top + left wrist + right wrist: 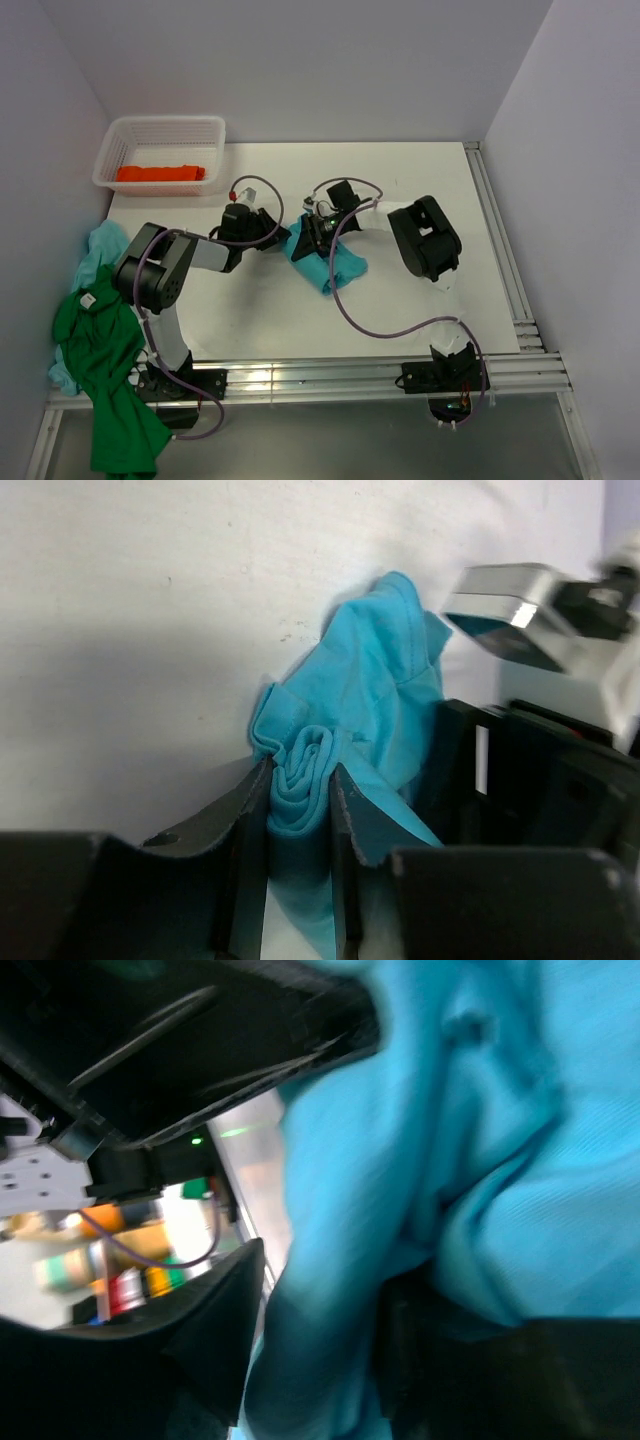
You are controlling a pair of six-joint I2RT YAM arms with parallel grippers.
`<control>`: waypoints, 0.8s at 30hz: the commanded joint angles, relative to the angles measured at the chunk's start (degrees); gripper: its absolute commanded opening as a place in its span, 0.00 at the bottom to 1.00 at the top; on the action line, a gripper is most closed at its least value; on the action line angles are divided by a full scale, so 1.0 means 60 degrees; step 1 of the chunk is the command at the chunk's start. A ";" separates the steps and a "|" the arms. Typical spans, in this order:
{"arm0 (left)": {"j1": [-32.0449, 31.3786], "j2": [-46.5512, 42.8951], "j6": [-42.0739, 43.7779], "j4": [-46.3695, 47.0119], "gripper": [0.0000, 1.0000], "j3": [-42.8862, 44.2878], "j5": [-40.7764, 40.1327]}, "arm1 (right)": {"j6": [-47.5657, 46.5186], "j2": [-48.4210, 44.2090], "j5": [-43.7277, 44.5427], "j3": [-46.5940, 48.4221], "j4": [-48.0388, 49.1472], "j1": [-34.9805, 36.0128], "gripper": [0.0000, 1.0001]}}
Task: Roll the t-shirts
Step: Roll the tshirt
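A turquoise t-shirt (335, 268) lies bunched at mid-table, one end wound into a tight roll (300, 780). My left gripper (300, 805) is shut on that rolled end, both fingers pressed against it; from above it (283, 238) sits just left of the shirt. My right gripper (312, 232) faces it from the other side. In the right wrist view the turquoise cloth (480, 1140) fills the frame and hangs between the right gripper's (320, 1305) parted fingers, a sliver of table showing beside the left finger (215, 1320). The view is blurred.
A white mesh basket (215, 125) at the back left holds a rolled orange-red t-shirt (160, 173). A green t-shirt (105, 350) drapes over the table's left edge on top of another turquoise one (100, 248). Cables loop around both arms.
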 commanded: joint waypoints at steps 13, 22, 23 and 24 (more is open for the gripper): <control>-0.0288 -0.0108 0.1039 -0.3932 0.00 0.1127 -0.1061 | -0.0981 -0.3660 0.4531 -0.2027 -0.1170 0.0367 0.64; -0.0361 -0.0342 0.1083 -0.4239 0.00 0.1317 -0.1164 | -0.0409 -0.5714 0.4928 -0.4369 -0.0453 0.0426 0.38; -0.0376 -0.0372 0.1083 -0.4254 0.00 0.1318 -0.1164 | -0.0351 -0.5802 0.4914 -0.4518 -0.0336 0.0440 0.34; -0.0390 -0.0416 0.1098 -0.4283 0.00 0.1318 -0.1164 | -0.0220 -0.5875 0.4913 -0.4664 -0.0233 0.0513 0.28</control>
